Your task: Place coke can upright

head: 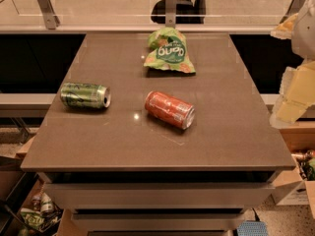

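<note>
Lying on its side at frame centre on the table (226, 136), the coke can (170, 109) would best be grasped across its body, then tipped onto one silver end, by the gripper (294, 95) at the right edge, which is fully open.

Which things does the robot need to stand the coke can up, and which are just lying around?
Needed: red-orange aluminium coke can, on its side in the middle of the brown table; cream-coloured gripper, beyond the table's right edge.
Just lying about: green aluminium can, on its side at the left; green crinkly snack bag at the back.
</note>
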{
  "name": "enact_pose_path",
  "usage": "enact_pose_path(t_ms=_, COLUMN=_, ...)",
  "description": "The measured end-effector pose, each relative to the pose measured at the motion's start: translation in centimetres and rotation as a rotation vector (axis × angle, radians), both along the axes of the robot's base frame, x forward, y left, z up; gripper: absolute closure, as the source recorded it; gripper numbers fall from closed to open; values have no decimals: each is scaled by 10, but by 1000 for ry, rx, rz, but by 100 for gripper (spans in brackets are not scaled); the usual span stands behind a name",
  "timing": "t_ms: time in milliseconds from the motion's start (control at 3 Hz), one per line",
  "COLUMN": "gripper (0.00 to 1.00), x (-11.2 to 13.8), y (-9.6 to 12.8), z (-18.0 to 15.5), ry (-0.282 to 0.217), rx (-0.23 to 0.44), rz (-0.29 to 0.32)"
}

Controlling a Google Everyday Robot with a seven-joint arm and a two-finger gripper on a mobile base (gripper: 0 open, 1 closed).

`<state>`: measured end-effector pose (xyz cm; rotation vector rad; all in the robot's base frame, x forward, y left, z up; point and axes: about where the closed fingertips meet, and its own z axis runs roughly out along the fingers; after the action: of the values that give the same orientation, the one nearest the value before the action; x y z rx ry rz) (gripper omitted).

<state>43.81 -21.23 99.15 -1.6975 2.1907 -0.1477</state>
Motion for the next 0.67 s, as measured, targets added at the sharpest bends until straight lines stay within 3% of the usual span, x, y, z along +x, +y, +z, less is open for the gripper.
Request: enact_pose_path(t_ms=667, gripper=0, x=-1, y=12, z=0, ry=-2, rx=31, rz=-12)
